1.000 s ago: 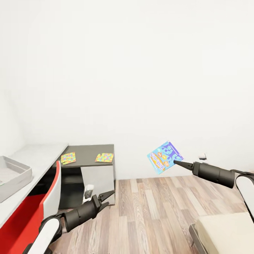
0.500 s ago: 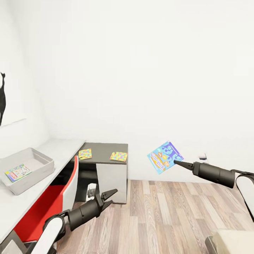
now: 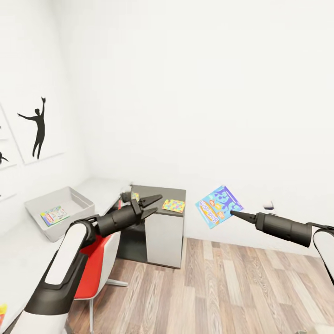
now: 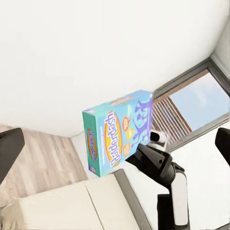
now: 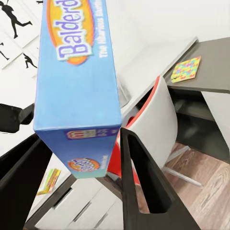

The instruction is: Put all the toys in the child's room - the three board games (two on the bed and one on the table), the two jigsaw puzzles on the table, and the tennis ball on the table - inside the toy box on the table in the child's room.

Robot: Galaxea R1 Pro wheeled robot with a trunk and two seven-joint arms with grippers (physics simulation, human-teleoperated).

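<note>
Wall prints (image 3: pixel 39 127): black dancer silhouettes on white panels, far left wall.

Bench (image 3: pixel 18 241): long pale grey top along the left wall, meeting a dark grey section (image 3: pixel 160 194) at its far end.

Toy box (image 3: pixel 32 206): shallow grey tray on the pale top of the bench, near the wall. One board game (image 3: pixel 54 215), small and multicoloured, lies flat inside it.

Chair (image 3: pixel 99 260): red seat with a grey back, drawn up at the bench.

Left pincer (image 3: pixel 150 205): raised in front of the dark section, fingers parted, nothing between them.

Jigsaw puzzle (image 3: pixel 174 205): multicoloured square lying flat on the dark section, just beside the left pincer's tips. A second coloured patch behind the pincer is too covered to identify.

Second board game (image 3: pixel 218 206): blue box with printed cover, tilted, held in the air over the wood floor (image 3: pixel 232 297), well apart from the bench. The left wrist view shows the title "Balderdash" on its face.

Right pincer (image 3: pixel 232 213): clenched on this box's lower edge; the right wrist view shows the box edge between the two dark fingers (image 5: pixel 141 187).
</note>
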